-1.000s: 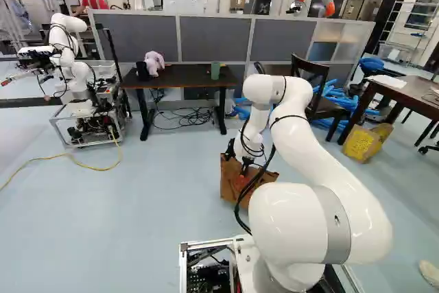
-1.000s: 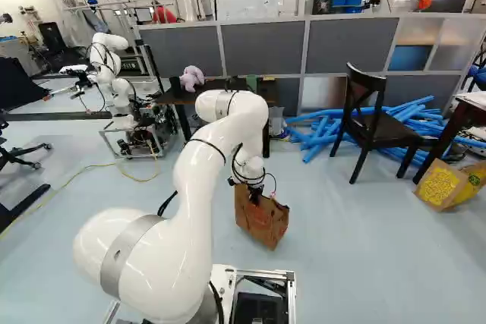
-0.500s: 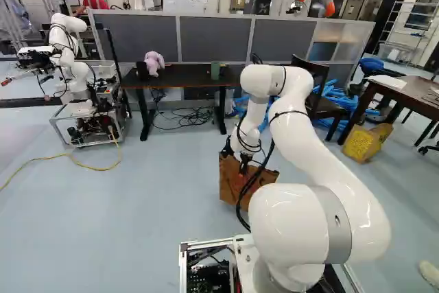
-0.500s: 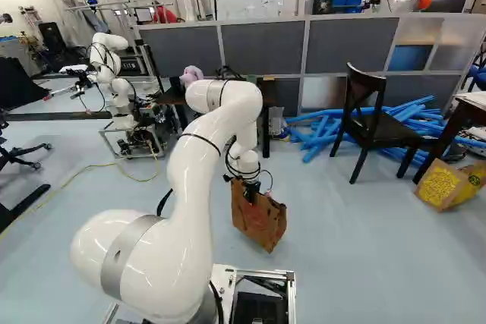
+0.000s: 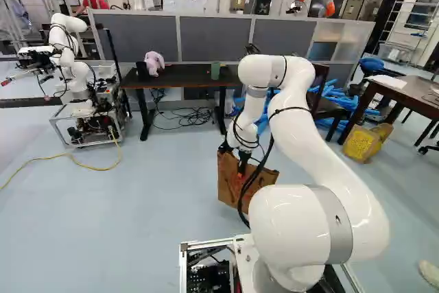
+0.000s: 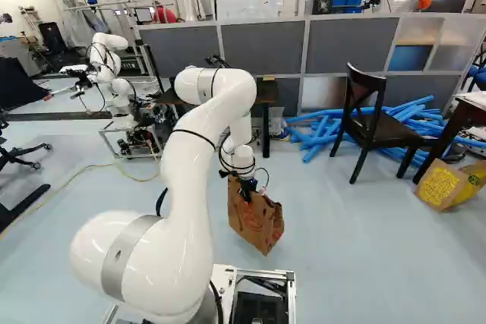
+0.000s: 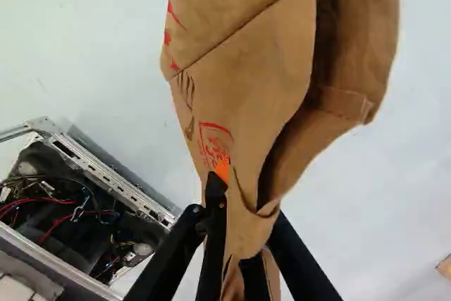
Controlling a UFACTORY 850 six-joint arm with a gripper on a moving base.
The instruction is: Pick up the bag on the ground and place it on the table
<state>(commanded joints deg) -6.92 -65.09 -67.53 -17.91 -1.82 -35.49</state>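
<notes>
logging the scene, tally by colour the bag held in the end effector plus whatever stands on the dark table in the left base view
brown: 1 (bag)
pink: 1 (plush toy)
green: 1 (green container)
black: 1 (black container)
total: 4

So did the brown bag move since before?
Yes, a little. In the right base view, the brown bag has shifted toward that view's left, farther from the dark chair, along with the gripper holding it.
</notes>
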